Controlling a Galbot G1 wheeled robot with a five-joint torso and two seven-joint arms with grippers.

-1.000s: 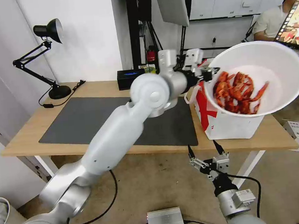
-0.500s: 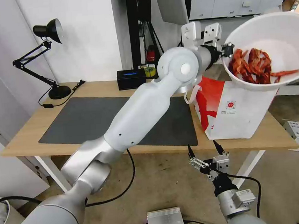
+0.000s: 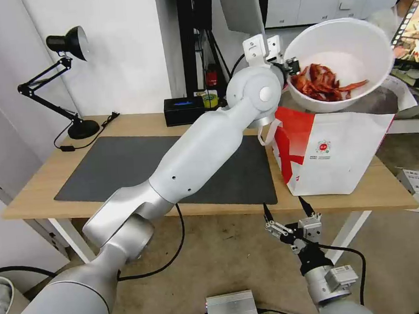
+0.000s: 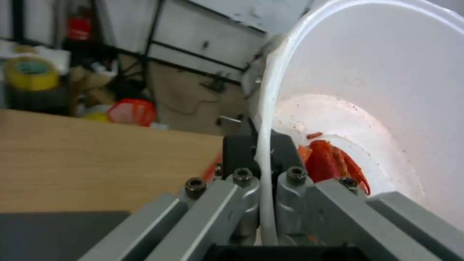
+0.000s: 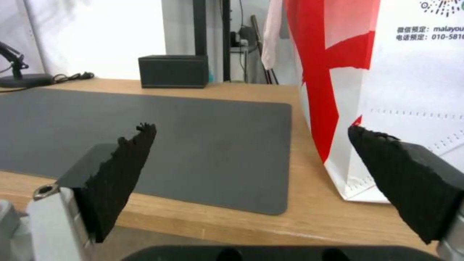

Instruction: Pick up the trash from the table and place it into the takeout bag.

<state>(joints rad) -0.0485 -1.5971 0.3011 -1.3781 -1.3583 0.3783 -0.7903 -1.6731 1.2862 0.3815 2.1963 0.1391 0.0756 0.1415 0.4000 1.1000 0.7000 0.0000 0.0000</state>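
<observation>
now | left gripper (image 3: pixel 293 68) pinches bowl (image 3: pixel 350 46) rim | above takeout bag (image 3: pixel 343 152) | lamp (image 3: pixel 65 81) far off

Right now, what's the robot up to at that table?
The left end effector is shut on the rim of the white bowl of red crayfish shells, holding it in the air above the open red-and-white takeout bag at the table's right end. The right end effector hangs open in front of the table's front edge, idle.

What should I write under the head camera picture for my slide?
Left gripper holds the bowl of crayfish shells above the takeout bag.
</observation>
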